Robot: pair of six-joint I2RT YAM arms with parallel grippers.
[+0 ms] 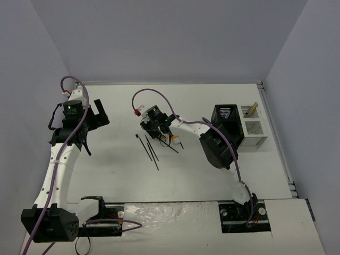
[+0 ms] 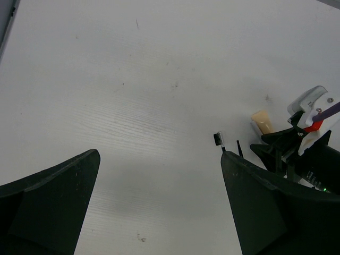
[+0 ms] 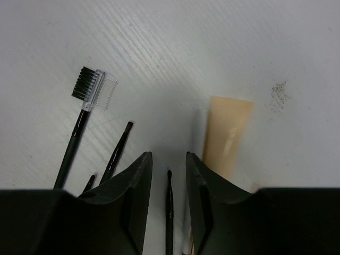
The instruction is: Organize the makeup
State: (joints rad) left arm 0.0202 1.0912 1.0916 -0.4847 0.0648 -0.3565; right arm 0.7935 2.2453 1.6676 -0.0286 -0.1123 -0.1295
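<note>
The worktop point(image 1: 212, 175) is lit brightly and evenly from above, with a cool bluish cast. Shadows are kept soft and short. A mottled sheen is seen along its near edge in the top view. In the right wrist view the black fingers point(image 3: 133, 207) of the right claw point(image 3: 169, 156) are rendered dark and nearly featureless, while the grained surface is held sharp.
</note>
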